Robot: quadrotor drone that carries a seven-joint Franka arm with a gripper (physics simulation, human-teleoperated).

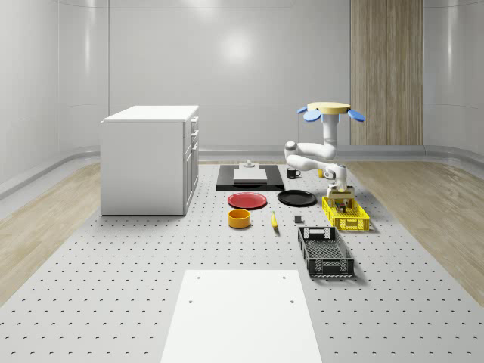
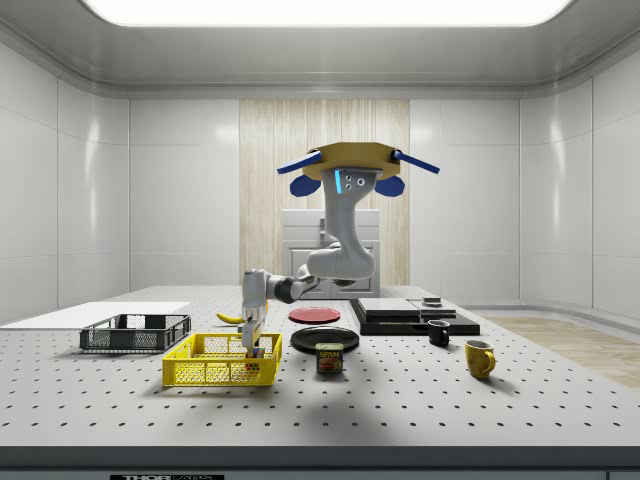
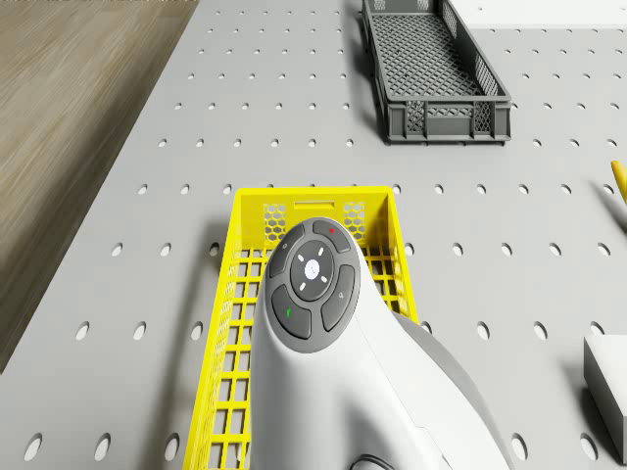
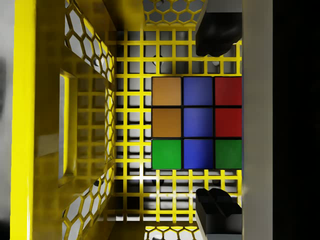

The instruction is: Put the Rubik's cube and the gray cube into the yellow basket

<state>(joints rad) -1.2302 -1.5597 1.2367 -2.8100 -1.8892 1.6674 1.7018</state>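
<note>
The Rubik's cube [image 4: 196,122] lies on the mesh floor of the yellow basket [image 4: 45,125]. My gripper [image 4: 215,122] is lowered into the basket and stands open, one dark fingertip [image 4: 215,35] on either side of the cube with a gap between each and the cube. The drone [image 1: 329,110] hovers beside the basket [image 1: 355,223], its arm bent down into it [image 2: 255,345]. A small grey cube [image 1: 298,220] sits on the table between the banana and the basket, outside it; it also appears as a pale block [image 3: 607,387].
A black crate [image 1: 325,252] lies just past the yellow basket's near end. A banana [image 1: 274,221], orange bowl [image 1: 239,218], red plate [image 1: 247,200] and black plate [image 1: 296,198] stand to the whole-scene view's left. A spam can [image 2: 330,358] and mugs [image 2: 479,358] are near.
</note>
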